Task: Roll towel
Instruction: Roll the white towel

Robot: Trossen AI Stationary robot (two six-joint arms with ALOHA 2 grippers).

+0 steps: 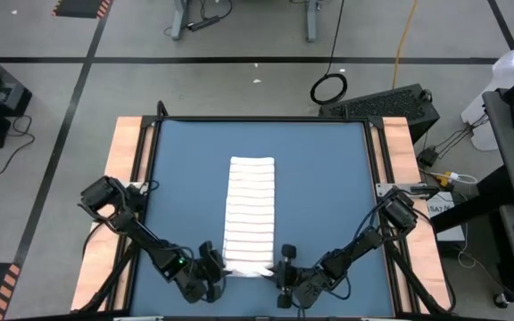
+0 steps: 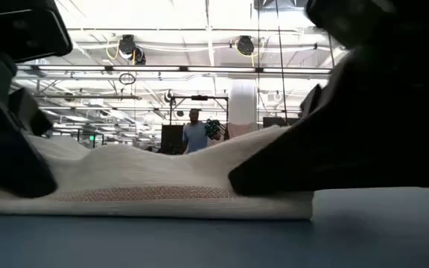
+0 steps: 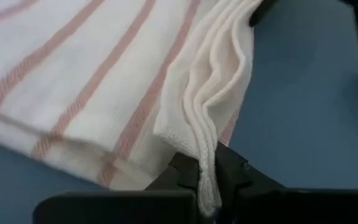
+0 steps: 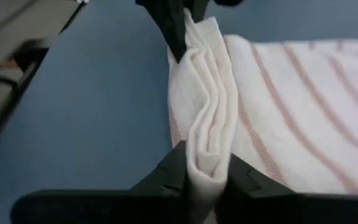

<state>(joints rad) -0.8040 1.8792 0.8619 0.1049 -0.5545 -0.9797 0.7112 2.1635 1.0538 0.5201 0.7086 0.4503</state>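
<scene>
Towel (image 1: 251,212) lies as a long folded strip down the middle of the blue counter (image 1: 328,178), its far end toward the counter's back edge and its near end at the two claws. Pale reddish stripes run across it.

Left claw (image 1: 212,270) sits at the near left corner of the strip. The left wrist view shows its dark fingers (image 3: 179,177) closed tight on the stacked hem, with the layered edge pinched between them and a little tab of cloth hanging through. Right claw (image 1: 282,267) is at the near right corner. In the right wrist view its fingers (image 4: 173,171) press on both sides of a bunched fold of the same edge, so it has hold of the cloth, though the grip looks less tight than the left one.

From table height the near edge is lifted slightly into a hump between the two claws, while the rest stays flat.

My reading is that the rolling has not started: both corners are gripped and no turn has been made yet. The next move calls for both claws to let go of the near edge.
</scene>
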